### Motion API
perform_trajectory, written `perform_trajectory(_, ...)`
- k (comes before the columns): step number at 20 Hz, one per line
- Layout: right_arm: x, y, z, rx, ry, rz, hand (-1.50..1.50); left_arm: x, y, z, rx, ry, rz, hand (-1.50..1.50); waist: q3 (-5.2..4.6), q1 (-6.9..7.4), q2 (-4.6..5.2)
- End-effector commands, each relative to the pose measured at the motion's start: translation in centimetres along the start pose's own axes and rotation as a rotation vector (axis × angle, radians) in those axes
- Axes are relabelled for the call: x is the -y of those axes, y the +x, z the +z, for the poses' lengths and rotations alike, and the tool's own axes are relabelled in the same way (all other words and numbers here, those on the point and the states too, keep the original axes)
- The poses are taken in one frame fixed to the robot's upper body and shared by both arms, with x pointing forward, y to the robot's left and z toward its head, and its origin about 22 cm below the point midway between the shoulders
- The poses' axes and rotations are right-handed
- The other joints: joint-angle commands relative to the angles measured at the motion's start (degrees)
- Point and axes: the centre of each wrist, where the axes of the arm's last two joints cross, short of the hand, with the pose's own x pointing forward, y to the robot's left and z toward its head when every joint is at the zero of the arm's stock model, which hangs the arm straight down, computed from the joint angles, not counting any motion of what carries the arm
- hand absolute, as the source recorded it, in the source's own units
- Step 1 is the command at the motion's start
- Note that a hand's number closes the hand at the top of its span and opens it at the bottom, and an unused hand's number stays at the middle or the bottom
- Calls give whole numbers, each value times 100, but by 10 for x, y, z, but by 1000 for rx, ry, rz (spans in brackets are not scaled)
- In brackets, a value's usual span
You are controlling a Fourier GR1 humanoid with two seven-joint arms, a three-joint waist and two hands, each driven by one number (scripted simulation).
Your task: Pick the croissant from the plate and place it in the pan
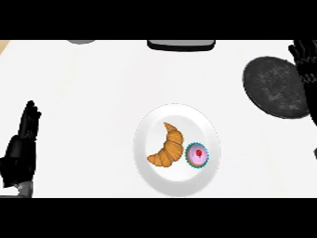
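A: Entry, onlooker at the counter. The golden-brown curved croissant (168, 148) lies on the white round plate (176, 116), on the plate's left half, not yet picked up. Its long axis runs near-to-far, tips bending toward the left.

B: Anything touching it?

A: A small cupcake with a teal wrapper, pink icing and a red top (197, 155) sits just beside its lower right flank. I cannot tell whether they touch.

B: Hands?

A: The black right hand (310, 60) is up at the far right, fingers straight and holding nothing, beside the right rim of the dark round speckled pan (277, 86). From that hand, the croissant lies well to the left and nearer the robot. The black left hand (22, 144) rests at the left edge, fingers straight and upright, nothing held; from it the croissant lies to the right, at about the same depth.

B: Which is nearer?

A: Roughly even, by my reading. The pan is on the right hand's side, so that hand looks the likelier carrier. A grasp across the croissant's short width would have to avoid the cupcake.

B: Else?

A: Two dark-and-grey objects, cut off at the far edge of the white counter (85, 93); unidentified.
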Motion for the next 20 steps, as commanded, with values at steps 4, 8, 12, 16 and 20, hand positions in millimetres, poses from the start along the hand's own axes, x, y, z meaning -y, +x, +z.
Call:
perform_trajectory(4,-104,-44,32,-226,270,-227,150,18,40,-35,53,-101,80,0,128,99,30)
perform_trajectory(8,-143,-67,79,-323,202,-41,150,33,51,-40,-23,-182,151,0,120,-80,-38)
perform_trajectory(12,-136,-54,125,-175,25,125,-150,19,55,-51,-28,-145,147,0,114,-315,-107)
perform_trajectory(16,-101,-20,141,-180,30,249,-150,28,65,-54,-43,-163,156,0,111,-252,-97)
perform_trajectory(20,-66,22,109,-249,194,378,-150,20,54,-54,-27,-184,142,0,96,-190,-82)
